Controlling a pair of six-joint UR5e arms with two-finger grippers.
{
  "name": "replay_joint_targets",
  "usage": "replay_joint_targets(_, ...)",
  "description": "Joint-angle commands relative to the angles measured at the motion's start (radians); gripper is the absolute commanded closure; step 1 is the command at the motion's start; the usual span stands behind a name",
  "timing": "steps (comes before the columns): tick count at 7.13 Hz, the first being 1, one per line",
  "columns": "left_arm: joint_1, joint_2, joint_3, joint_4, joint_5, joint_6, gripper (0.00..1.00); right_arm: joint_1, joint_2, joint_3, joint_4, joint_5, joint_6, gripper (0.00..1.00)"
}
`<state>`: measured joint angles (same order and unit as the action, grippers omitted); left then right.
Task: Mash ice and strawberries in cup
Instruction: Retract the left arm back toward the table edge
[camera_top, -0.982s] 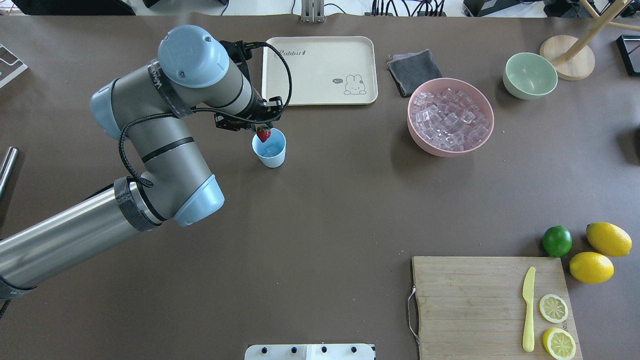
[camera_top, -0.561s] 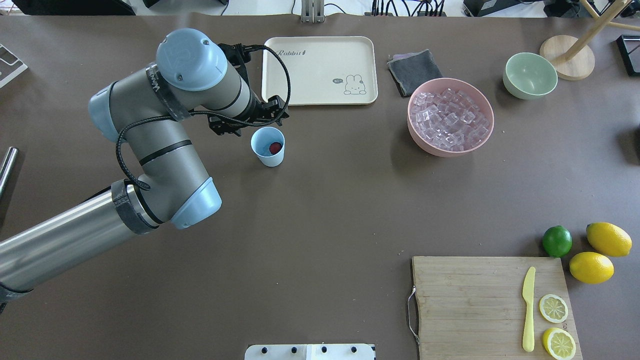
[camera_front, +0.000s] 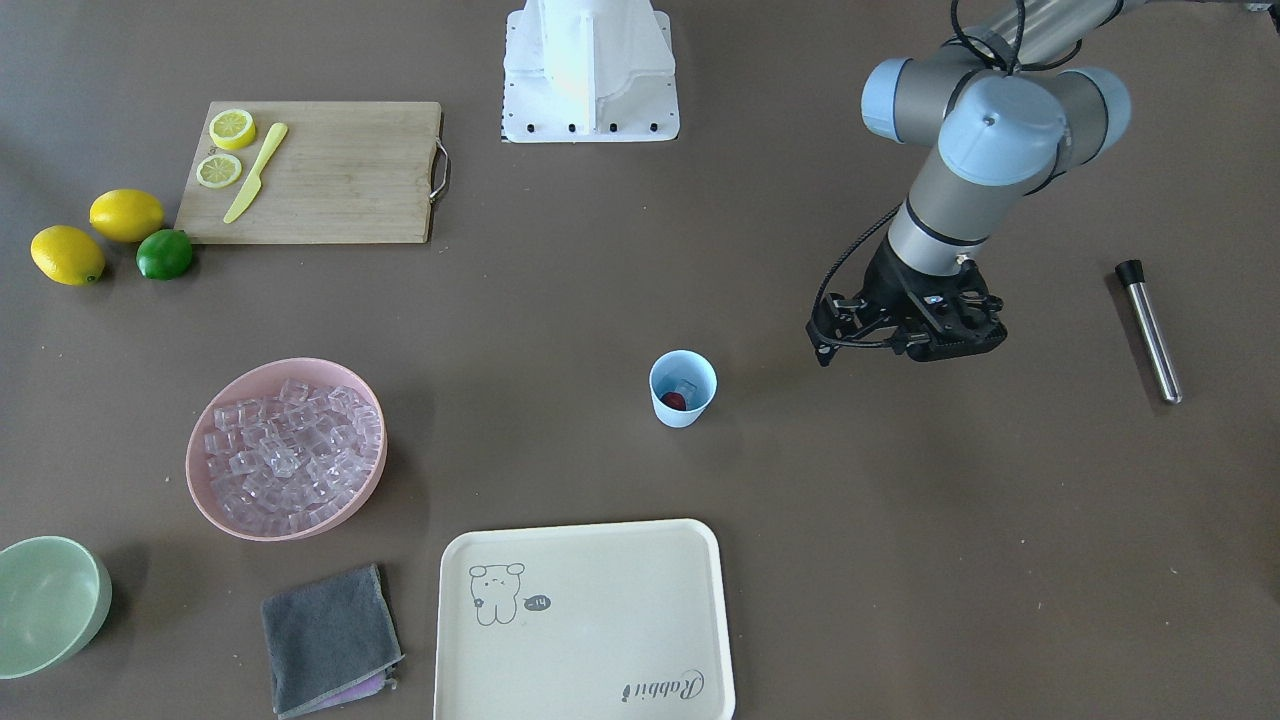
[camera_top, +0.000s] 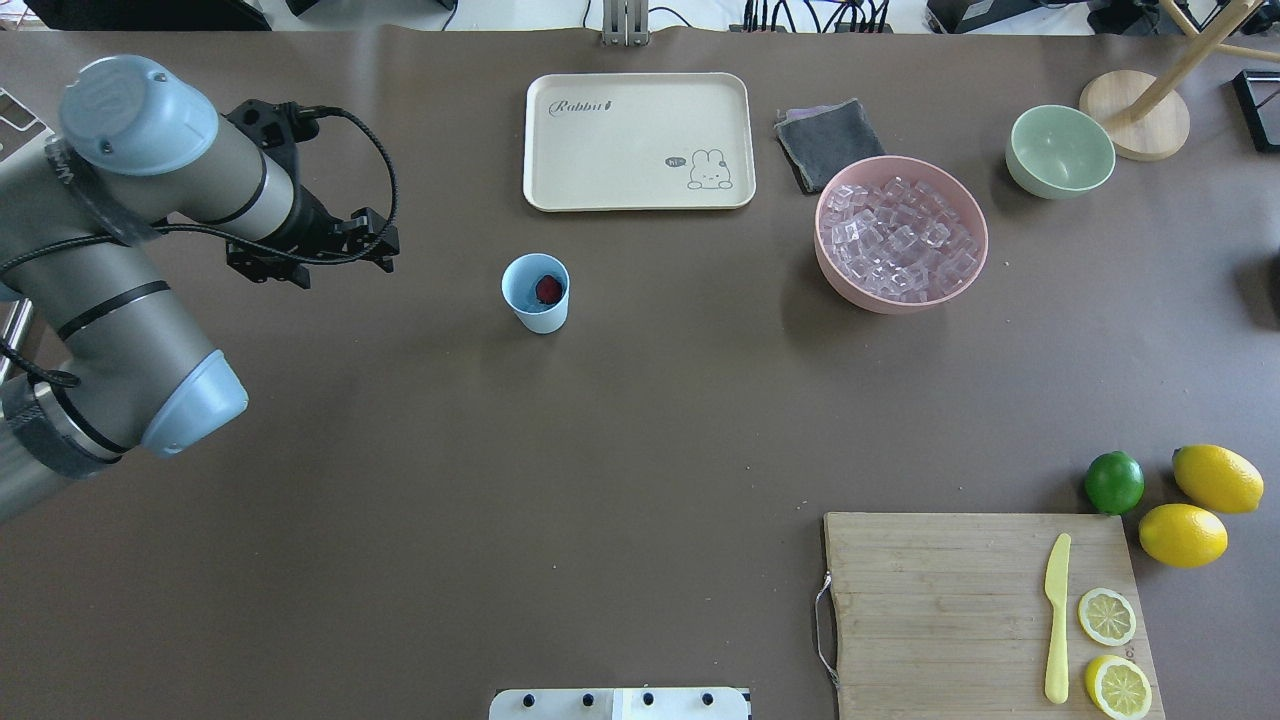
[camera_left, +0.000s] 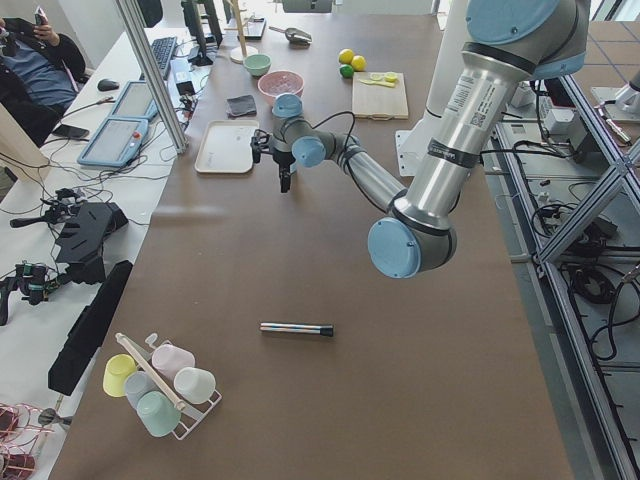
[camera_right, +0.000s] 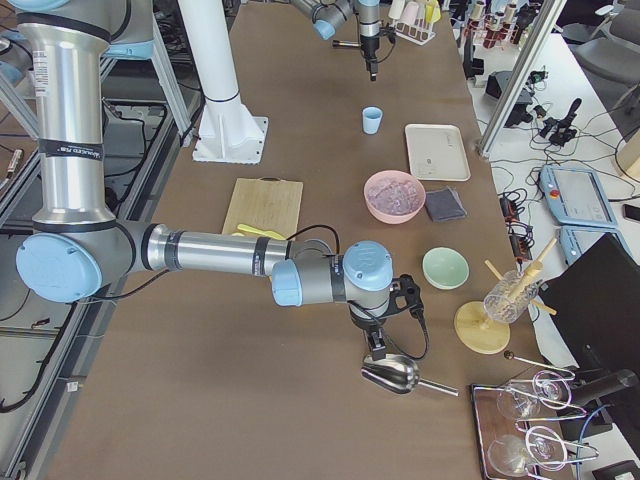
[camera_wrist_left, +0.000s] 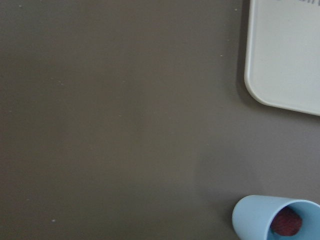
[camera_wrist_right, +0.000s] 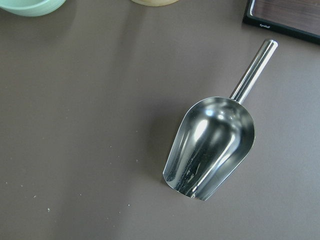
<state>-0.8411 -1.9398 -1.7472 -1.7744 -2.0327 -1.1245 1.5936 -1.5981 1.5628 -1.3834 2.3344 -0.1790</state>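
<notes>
The left arm has swung clear of the cup (camera_top: 540, 318) since a moment ago, when it hung right over the rim with the strawberry (camera_top: 548, 289). That berry now sits inside the cup, and the arm is well off toward the robot's left. Starting from that side, a rod (camera_front: 1150, 335) with a black cap lies flat on the surface (camera_top: 640, 450), out beyond the arm. Its long axis runs toward and away from the robot, with the capped end nearer the base. I'd take it for the masher. The left tool (camera_front: 945, 342) hangs between the rod and the cup, pointing down, with nothing in it that I can see. Whether its jaws are parted or together, I can't tell from here. The cup stands upright in the open, well apart from the tool, with the berry at the bottom and what looks like one clear cube beside it. Further right, most of the ice (camera_top: 900, 240) is heaped in the pink bowl (camera_top: 817, 235). At the far right end, the right tool (camera_right: 374, 345) hovers over a steel scoop (camera_wrist_right: 210, 150); its state I can't make out either. So the rod lies on the left tool's outer side, away from the cup, and the left arm is much the nearer one to fetch it. I'd expect the jaws to need to close across the rod's width.
</notes>
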Motion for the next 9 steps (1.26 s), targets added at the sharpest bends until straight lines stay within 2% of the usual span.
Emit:
replay_joint_targets(1,-0.128,0.283,-0.023,-0.14,-0.011,0.298,0.03,0.0,0.001,0.002,-0.002,0.0,0.007,0.01)
replay_joint_targets(2,-0.197,0.371,0.01,-0.211,-0.014,0.404,0.03,0.0,0.003,0.0,-0.002,0.005,0.012,0.01)
replay_joint_targets(4,-0.329,0.418,0.13,-0.268,-0.096,0.585,0.03,0.0,0.024,0.0,-0.047,0.009,0.015,0.01)
replay_joint_targets(6,-0.343,0.421,0.266,-0.416,-0.129,0.566,0.03,0.002,0.02,0.01,-0.049,0.008,0.015,0.01)
replay_joint_targets(9,-0.337,0.4,0.327,-0.444,-0.133,0.531,0.03,0.002,0.021,0.011,-0.048,0.008,0.013,0.01)
